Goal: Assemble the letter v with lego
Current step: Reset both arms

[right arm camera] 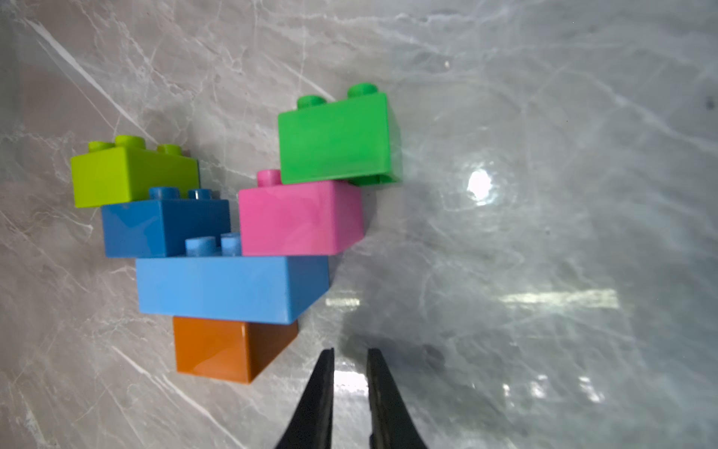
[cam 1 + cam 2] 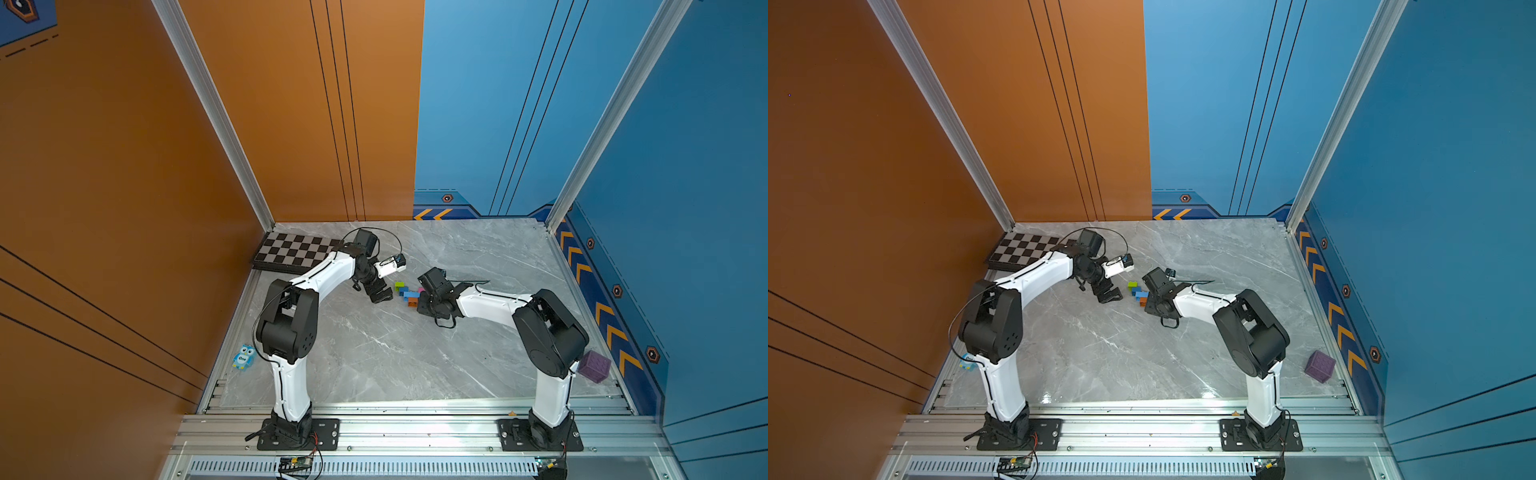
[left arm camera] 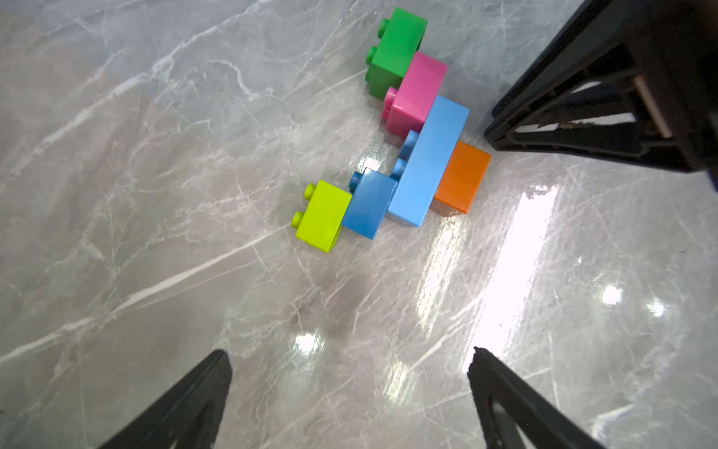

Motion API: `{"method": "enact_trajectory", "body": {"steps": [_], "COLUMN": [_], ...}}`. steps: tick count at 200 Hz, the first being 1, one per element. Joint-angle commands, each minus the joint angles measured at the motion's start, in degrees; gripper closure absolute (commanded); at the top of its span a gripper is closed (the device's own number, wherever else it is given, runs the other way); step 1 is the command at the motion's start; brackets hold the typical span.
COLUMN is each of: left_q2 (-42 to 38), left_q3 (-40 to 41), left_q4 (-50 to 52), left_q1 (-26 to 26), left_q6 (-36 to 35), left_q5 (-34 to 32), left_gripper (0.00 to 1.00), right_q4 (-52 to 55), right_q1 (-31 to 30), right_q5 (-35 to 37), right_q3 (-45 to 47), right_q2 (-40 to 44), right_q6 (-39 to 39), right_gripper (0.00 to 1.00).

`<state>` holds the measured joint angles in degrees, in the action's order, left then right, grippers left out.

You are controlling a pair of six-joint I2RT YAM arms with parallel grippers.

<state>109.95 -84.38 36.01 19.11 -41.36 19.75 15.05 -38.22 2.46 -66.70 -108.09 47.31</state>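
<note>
On the table (image 3: 155, 291), centre: the letter v (image 3: 421, 163) lying flat; orange point near right gripper (image 1: 351, 352)
left gripper (image 3: 348, 353): fingers (image 3: 194, 400) wide apart; empty
right gripper: fingers (image 1: 318, 392) narrowly apart; empty

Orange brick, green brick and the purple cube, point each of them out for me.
orange brick (image 1: 209, 348), right wrist view, side face.
green brick (image 1: 334, 143), right wrist view, side face.
purple cube (image 2: 1320, 365), a top view, its middle.

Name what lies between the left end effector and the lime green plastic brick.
Left wrist view shows bare grey marble tabletop between the left end effector and lime green plastic brick.
</note>
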Motion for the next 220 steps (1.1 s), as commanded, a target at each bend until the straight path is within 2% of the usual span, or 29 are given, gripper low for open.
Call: {"method": "enact_trajectory", "body": {"steps": [1, 16, 47, 61, 65, 81, 93, 108, 121, 149, 162, 169, 180, 185, 194, 203, 220], "left_q2": [-6.3, -10.6, -17.7, -22.1, -23.5, -29.8, -33.9, -36.3, -36.6, -37.2, -36.4, -35.2, -32.7, -32.9, -33.2, -33.3, -32.1], "left_q3": [2.7, 6.3, 13.6, 19.5, 22.0, 33.3, 41.1, 46.4, 47.0, 48.4, 52.6, 55.2, 57.1, 56.1, 57.3, 58.7, 58.7], "left_q4": [-0.8, -6.6, -14.5, -19.9, -22.3, -34.1, -40.5, -42.9, -41.5, -44.6, -52.0, -55.7, -59.0, -57.1, -60.5, -63.7, -66.4], "left_q1": [-1.2, -1.1, -1.7, -2.6, -3.2, -5.1, -5.5, -5.9, -6.6, -6.9, -7.7, -9.5, -15.3, -16.5, -17.4, -18.1, -19.0], "left_q6": [8.8, 18.7, 40.1, 48.1, 50.1, 56.2, 56.6, 54.4, 53.2, 47.1, 42.5, 42.7, 46.0, 46.6, 45.8, 45.8, 45.6], "left_q5": [3.4, -2.9, -21.8, -27.6, -28.5, -33.1, -38.2, -44.0, -47.2, -46.1, -45.0, -43.1, -36.7, -34.7, -32.5, -31.6, -28.7], "left_gripper": [0.02, 0.01, 0.02, 0.02, 0.02, 0.02, 0.02, 0.02, 0.02, 0.02, 0.02, 0.02, 0.02, 0.02, 0.02, 0.02, 0.02], "right_q4": [3.0, 3.2, 3.1, 2.4, 1.9, -1.0, -5.6, -12.2, -18.8, -26.0, -24.4, -25.4, -25.0, -25.2, -26.6, -31.0, -45.5], "right_q1": [0.8, 2.1, 7.4, 10.3, 11.2, 14.8, 17.8, 21.3, 24.6, 29.8, 32.8, 33.6, 35.5, 36.7, 39.0, 40.6, 42.6], "right_q5": [3.0, 4.3, 7.6, 9.8, 10.5, 12.8, 12.5, 13.9, 12.8, 11.2, 8.6, 7.7, 6.2, 5.7, 3.5, 2.0, 1.7], "right_q3": [1.9, 3.7, 7.5, 9.0, 9.5, 12.3, 15.6, 21.1, 25.7, 31.8, 31.0, 31.6, 32.0, 32.2, 33.0, 35.4, 42.7], "right_q2": [6.1, 9.9, 18.9, 23.5, 24.7, 29.9, 34.0, 37.4, 38.2, 35.9, 34.9, 34.8, 35.2, 35.2, 35.1, 34.9, 32.2], "right_q6": [-3.3, -5.0, -9.2, -12.5, -13.4, -17.9, -22.8, -27.5, -31.2, -34.1, -32.8, -33.1, -33.2, -32.7, -31.8, -32.0, -30.9], "right_gripper": [0.78, 0.7, 0.26, 0.04, 0.0, 0.0, 0.0, 0.0, 0.0, 0.0, 0.0, 0.0, 0.0, 0.0, 0.0, 0.0, 0.0]}}
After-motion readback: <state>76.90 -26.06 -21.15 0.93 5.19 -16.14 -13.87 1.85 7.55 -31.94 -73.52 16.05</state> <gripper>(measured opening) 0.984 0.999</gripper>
